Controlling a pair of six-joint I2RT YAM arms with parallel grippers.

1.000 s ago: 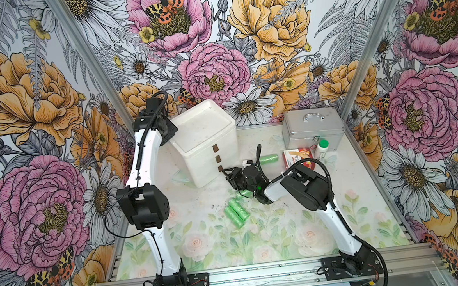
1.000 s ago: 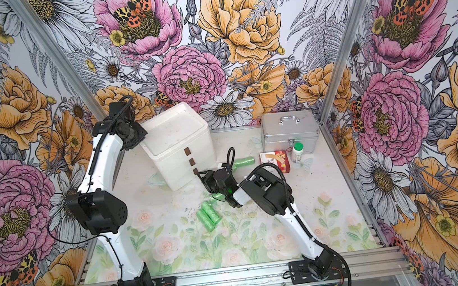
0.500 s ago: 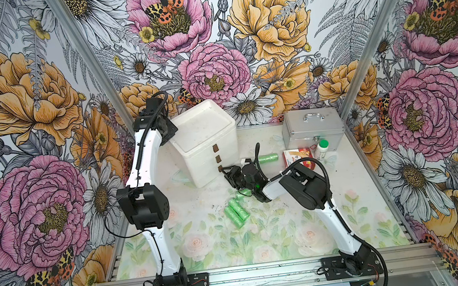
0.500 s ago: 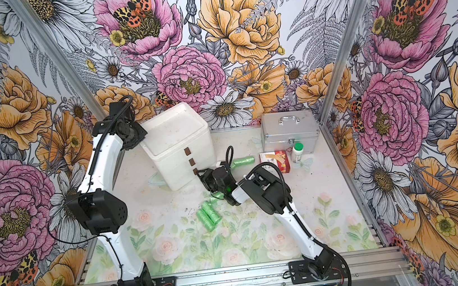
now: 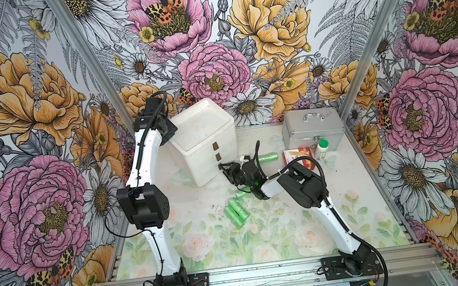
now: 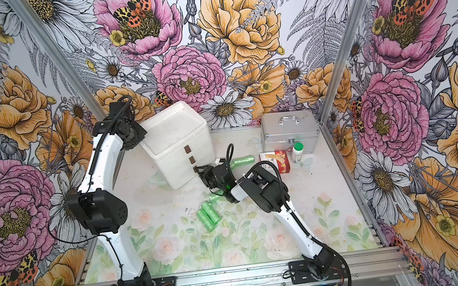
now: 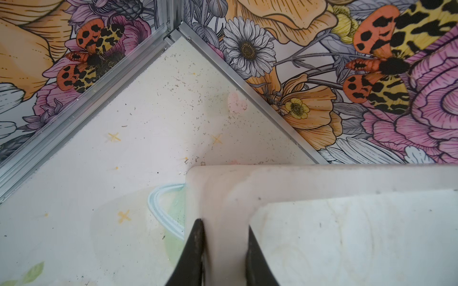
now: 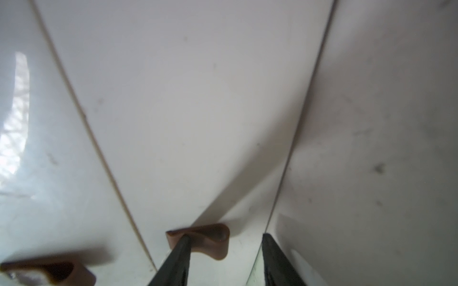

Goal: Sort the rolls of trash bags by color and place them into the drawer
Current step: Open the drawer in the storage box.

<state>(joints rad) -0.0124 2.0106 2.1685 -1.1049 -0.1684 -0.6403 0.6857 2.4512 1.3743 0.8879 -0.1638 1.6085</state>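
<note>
The white drawer unit [image 5: 203, 132] stands at the back left, with three brown handles down its front. My left gripper [image 7: 224, 222] is shut on the rim at its top corner. My right gripper [image 8: 226, 236] is open at the lowest handle [image 8: 213, 240]: one finger lies across the handle and the other stands clear of it. In both top views two light green rolls of trash bags [image 5: 235, 212] lie side by side mid-table. Another roll [image 5: 239, 194] lies partly under my right wrist, and a third [image 6: 243, 160] lies behind it.
A silver case [image 5: 312, 127] sits at the back right. In front of it stand a white bottle with a green cap [image 5: 321, 148] and a red and white packet [image 5: 296, 155]. Flowered walls close in the table on three sides.
My right gripper has moved a little toward the drawer unit's lowest handle and its jaws have narrowed slightly. The left arm and the rolls have not moved.
</note>
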